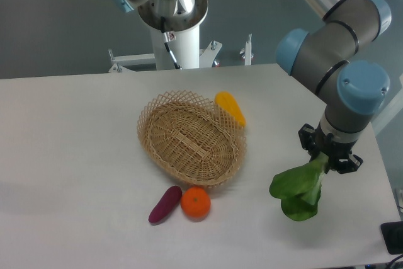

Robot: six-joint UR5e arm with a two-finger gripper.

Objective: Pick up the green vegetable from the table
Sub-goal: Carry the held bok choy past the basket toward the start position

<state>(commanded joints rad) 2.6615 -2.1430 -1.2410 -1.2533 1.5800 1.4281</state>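
The fingers (322, 155) clamp the vegetable's (299, 187) pale stalk at lower right; its leaves look soft, light, easily bruised.

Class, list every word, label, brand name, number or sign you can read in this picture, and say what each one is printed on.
None: no readable text appears anywhere.
The gripper, the green vegetable it holds, the wicker basket and the table carry no visible lettering or signs.
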